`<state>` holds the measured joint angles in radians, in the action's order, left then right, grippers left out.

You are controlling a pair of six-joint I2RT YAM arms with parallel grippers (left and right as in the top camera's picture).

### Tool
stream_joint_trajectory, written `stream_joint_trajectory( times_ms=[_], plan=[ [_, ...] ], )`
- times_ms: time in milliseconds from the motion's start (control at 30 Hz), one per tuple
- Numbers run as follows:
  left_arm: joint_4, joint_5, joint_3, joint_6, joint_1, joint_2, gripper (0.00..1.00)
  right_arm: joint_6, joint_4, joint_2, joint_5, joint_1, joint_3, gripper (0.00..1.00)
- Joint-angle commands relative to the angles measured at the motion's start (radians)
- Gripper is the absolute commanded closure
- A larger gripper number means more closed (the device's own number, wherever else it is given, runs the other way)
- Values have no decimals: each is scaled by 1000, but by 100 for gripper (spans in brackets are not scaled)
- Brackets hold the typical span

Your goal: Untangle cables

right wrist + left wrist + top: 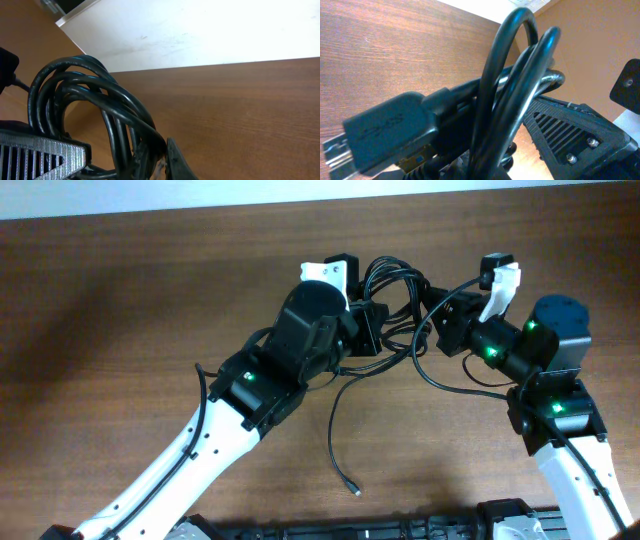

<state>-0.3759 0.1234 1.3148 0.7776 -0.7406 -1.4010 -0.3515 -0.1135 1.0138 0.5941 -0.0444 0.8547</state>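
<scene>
While both arms reach out across the table (pixel 120 290), the cables (pixel 398 280) sit bunched in a black tangle near the table's far edge, roughly midway along it. The left gripper (pixel 380 330) comes at the tangle from the table's left half, and its jaws are closed tight on the cords. From its wrist camera several loops arch up right in front of the lens, with a flat plug (pixel 385 132) lying low beside them and one ribbed finger (pixel 570 135) close against the loops.

The right gripper (pixel 435 328) meets the same tangle from the table's right half, and it too is clamped fully down on the cables. Its wrist view shows a thick coil of loops running down between its fingers (pixel 40 150). The two grippers stand near each other with the knot between them.

One cord runs free of the bundle. It trails back over the table's middle toward the near edge and ends in a small plug (pixel 356 491), well apart from both grippers. Another thin loop sags out below the right gripper, over the table. The bundle itself is held well above the table. Beyond the table's far edge, a pale panel (pixel 200 35) shows in the right wrist view.
</scene>
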Motion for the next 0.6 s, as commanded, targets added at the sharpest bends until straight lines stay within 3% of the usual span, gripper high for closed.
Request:
stream_joint_trajectory(
  times_ms=[0, 567],
  plan=[
    [31, 39, 12, -24, -30, 25, 100, 22, 6, 3, 26, 5, 10, 96],
    [93, 37, 12, -47, -91, 8, 100, 34, 5, 3, 106, 5, 10, 96]
  ],
)
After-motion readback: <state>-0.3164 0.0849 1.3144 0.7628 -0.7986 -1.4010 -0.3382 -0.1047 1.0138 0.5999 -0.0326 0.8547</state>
